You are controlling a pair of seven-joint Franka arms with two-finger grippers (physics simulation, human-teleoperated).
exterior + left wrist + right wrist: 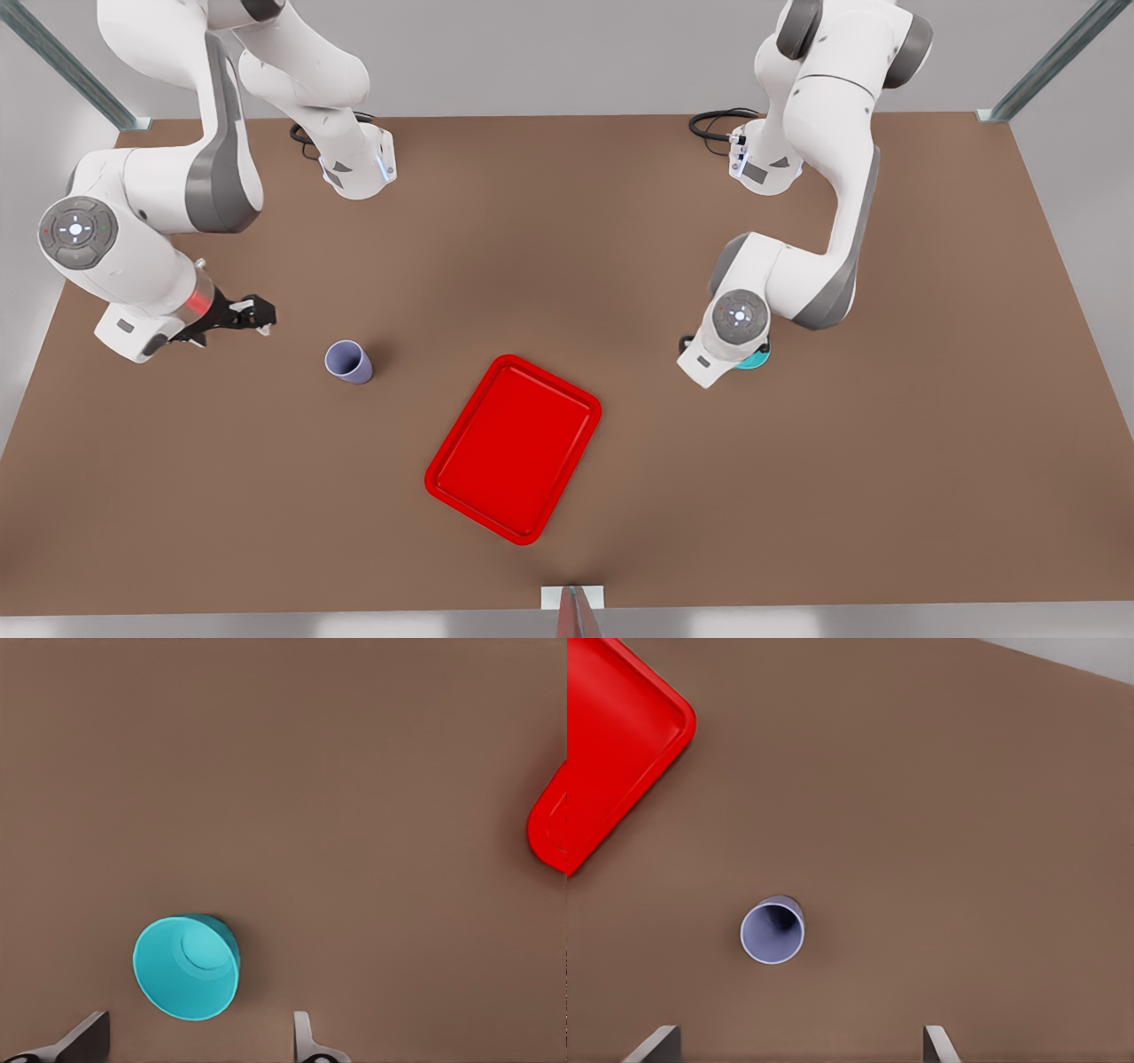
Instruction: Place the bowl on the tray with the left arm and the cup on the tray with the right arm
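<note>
The teal bowl (188,967) stands upright on the brown table, and my left gripper (197,1042) hangs open above it, one fingertip on either side and apart from it. In the front view the left arm's wrist (737,326) covers most of the bowl (755,360), at the front view's right. The lavender cup (347,361) stands upright left of the red tray (514,447). My right gripper (253,315) is open, left of the cup and apart from it. Seen from the right wrist, the cup (772,932) lies ahead of the open right gripper (797,1045), with the tray's corner (611,744) beyond.
The tray (551,828) lies skewed in the table's middle front with nothing on it. Both arm bases with black cables (722,122) stand at the back edge. Metal struts (1045,66) rise at the back corners, and a small bracket (572,599) sits at the front edge.
</note>
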